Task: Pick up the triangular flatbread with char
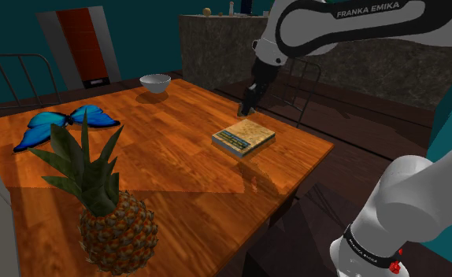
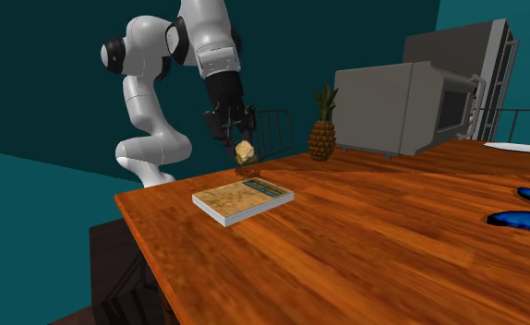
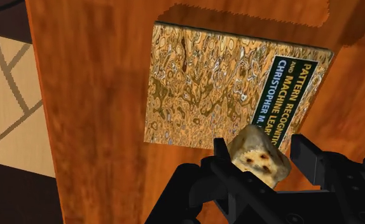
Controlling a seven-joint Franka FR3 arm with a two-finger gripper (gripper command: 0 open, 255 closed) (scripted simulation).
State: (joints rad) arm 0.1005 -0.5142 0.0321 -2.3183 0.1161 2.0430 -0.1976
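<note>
A pale, tan flatbread piece with dark char spots [image 3: 259, 157] sits clasped between my black fingers, lifted off the wooden table [image 3: 98, 127]. In the second exterior view the flatbread [image 2: 246, 151] hangs in my gripper [image 2: 243, 148] above the table's far edge, just behind a book. The shoulder view shows my gripper [image 1: 247, 105] beside the table's far right edge, past the book [image 1: 243, 138]; the bread is hidden there by the hand. My gripper [image 3: 262, 167] is shut on the flatbread.
A marbled book [image 3: 226, 89] lies flat below the gripper. A pineapple [image 1: 110, 212], a blue butterfly figure [image 1: 59, 126] and a white bowl [image 1: 155, 83] stand on the table. A microwave [image 2: 411, 106] sits at the far end. The table's edge drops off beside the gripper.
</note>
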